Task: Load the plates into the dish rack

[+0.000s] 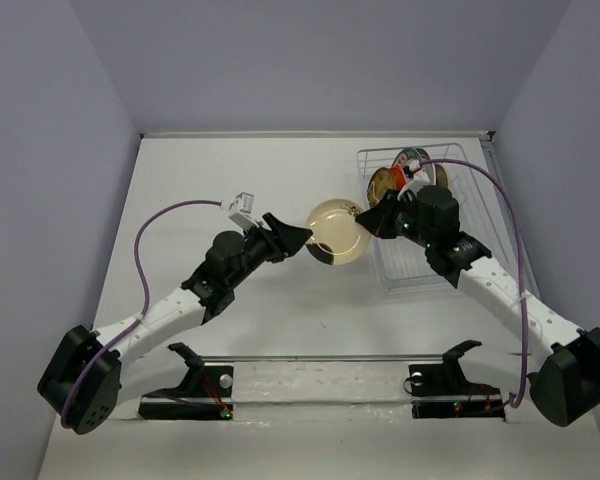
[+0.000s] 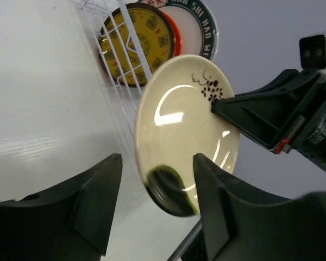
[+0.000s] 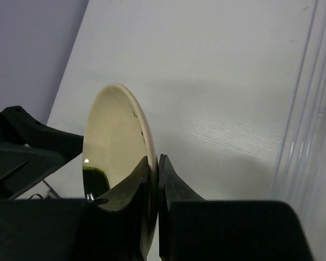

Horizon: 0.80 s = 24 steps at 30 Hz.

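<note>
My right gripper (image 1: 372,218) is shut on the rim of a shiny cream-gold plate (image 1: 335,232) and holds it face up above the table, left of the dish rack (image 1: 460,160). In the right wrist view the fingers (image 3: 171,179) pinch the plate (image 3: 111,141) from both sides. My left gripper (image 1: 295,232) is open, its fingers standing either side of the plate's (image 2: 179,119) opposite edge without touching it. The white wire rack (image 2: 117,54) holds an orange-rimmed plate (image 2: 141,41) and a white plate with a teal rim (image 2: 198,22), both upright.
The rack stands at the far right of the white table, close to the right wall; its near part shows no plates. The rack's edge shows at the right of the right wrist view (image 3: 309,136). Purple walls close the table in on three sides.
</note>
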Each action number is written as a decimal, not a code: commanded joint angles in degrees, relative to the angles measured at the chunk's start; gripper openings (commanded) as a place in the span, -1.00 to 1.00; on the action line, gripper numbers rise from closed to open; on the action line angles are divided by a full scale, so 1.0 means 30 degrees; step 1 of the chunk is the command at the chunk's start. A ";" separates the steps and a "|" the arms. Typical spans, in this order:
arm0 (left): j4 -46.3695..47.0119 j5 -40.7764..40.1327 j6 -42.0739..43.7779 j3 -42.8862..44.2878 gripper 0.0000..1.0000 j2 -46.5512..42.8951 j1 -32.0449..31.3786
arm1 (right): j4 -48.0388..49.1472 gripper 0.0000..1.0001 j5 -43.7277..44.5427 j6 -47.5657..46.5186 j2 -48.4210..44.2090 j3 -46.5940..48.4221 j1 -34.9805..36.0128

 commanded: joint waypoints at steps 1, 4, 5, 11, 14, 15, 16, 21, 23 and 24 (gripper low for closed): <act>-0.0454 0.0975 0.1751 0.1523 0.57 -0.2223 -0.0101 | -0.1346 -0.86 0.3527 -0.1566 -0.0746 0.2237 -0.0068; -0.3316 0.0948 0.3648 0.2632 0.98 -0.3922 -0.0101 | -0.2259 -0.86 0.7361 -0.3322 -0.0748 0.4576 -0.1551; -0.4202 0.0919 0.3658 0.2986 0.98 -0.4336 -0.0101 | -0.2378 -0.86 0.8191 -0.3679 -0.0747 0.4585 -0.2229; -1.0035 0.0745 0.7577 0.4104 0.98 -0.7822 -0.0101 | 0.3144 -0.86 1.6220 -0.7835 -0.0194 0.5291 -0.6480; -1.1734 0.0334 0.8197 0.3870 0.98 -0.9459 -0.0101 | 0.7412 -0.86 1.7398 -1.0881 0.0889 0.5055 -0.7854; -1.2176 0.0275 0.8315 0.3869 0.98 -0.9844 -0.0101 | 0.8624 -0.86 1.7021 -1.2021 0.1329 0.4938 -0.8093; -1.2499 0.0129 0.8577 0.3869 0.98 -1.0196 -0.0101 | 0.9593 -0.86 1.6176 -1.4120 0.2261 0.4821 -0.8298; -1.2680 0.0096 0.8785 0.3781 0.98 -1.1985 -0.0102 | 1.1655 -0.86 1.3310 -1.8499 0.4818 0.5230 -0.8915; -1.2561 0.0303 0.8755 0.3752 0.98 -1.2191 -0.0101 | 1.1478 -0.86 1.2567 -1.9178 0.5228 0.5113 -0.8915; -1.2561 0.0390 0.8726 0.3752 0.98 -1.2192 -0.0101 | 1.1449 -0.86 1.2506 -1.9354 0.5375 0.5113 -0.8915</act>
